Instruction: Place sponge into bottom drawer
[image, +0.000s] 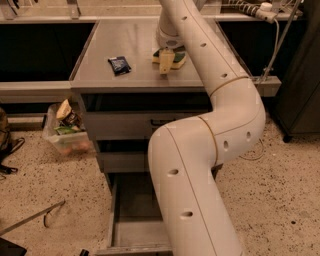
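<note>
- One white robot arm reaches up from the foreground to a grey table (131, 40).
- Its gripper (167, 59) points down at the right part of the table top, right at the sponge (179, 55).
- There is one sponge, green on top and yellow beneath, and it lies flat on the table. It shows on both sides of the gripper, and its long axis runs left to right in the view.
- Whether the gripper is spread or clamped on the sponge cannot be told.
- One dark blue packet (119, 65) lies to the left of the sponge, apart from it.
- There are three drawers under the table. The upper two are closed.
- The bottom drawer (131, 202) is pulled open toward the viewer. It sits well below the sponge, and the arm hides part of it.
- The coming move likely needs a lift, then a long descent forward into that drawer.
</note>
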